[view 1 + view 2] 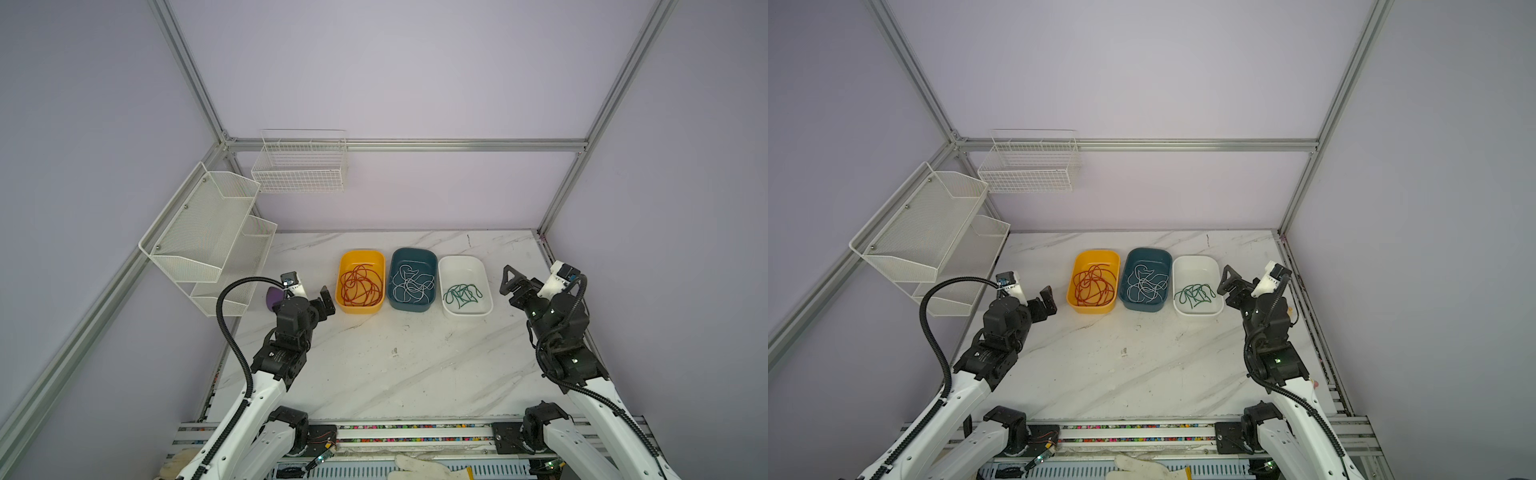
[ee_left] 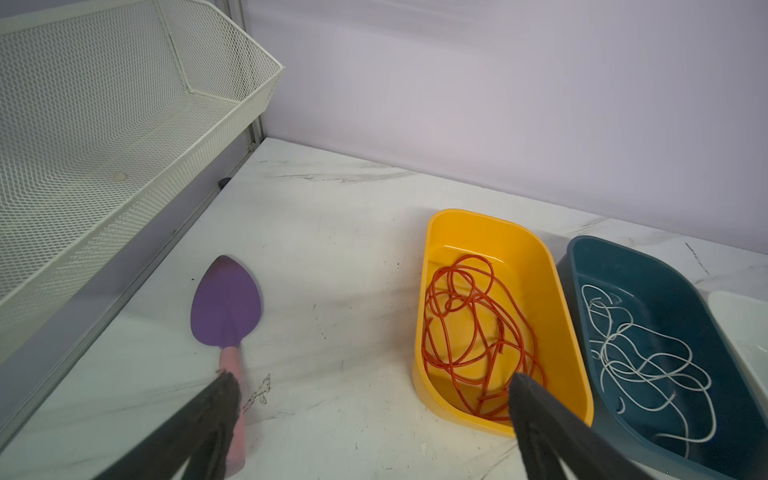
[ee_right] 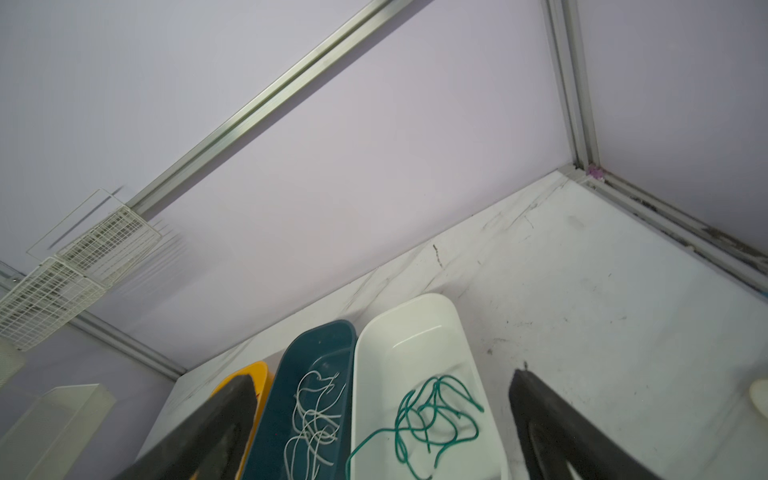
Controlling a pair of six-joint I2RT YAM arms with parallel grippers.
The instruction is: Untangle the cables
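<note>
The left fingers (image 2: 216, 399) stand spread and empty, one tip just beside the pink handle of a purple trowel (image 2: 226, 303) on the table (image 2: 332, 249); the right fingers (image 3: 536, 399) gape empty too. Beyond them red cables (image 2: 469, 324) coil in the yellow tray (image 2: 478, 232), white cables (image 2: 648, 357) in the blue tray (image 2: 623, 266), green cables (image 3: 432, 415) in the white tray (image 3: 415, 324). Pinching into overlapping loops would likely catch several strands, tightening the snarl or dragging a light tray.

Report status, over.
Left gripper, right gripper open, empty. Red cables in yellow tray, white cables in blue tray, green cables in white tray. Trowel by left gripper.
</note>
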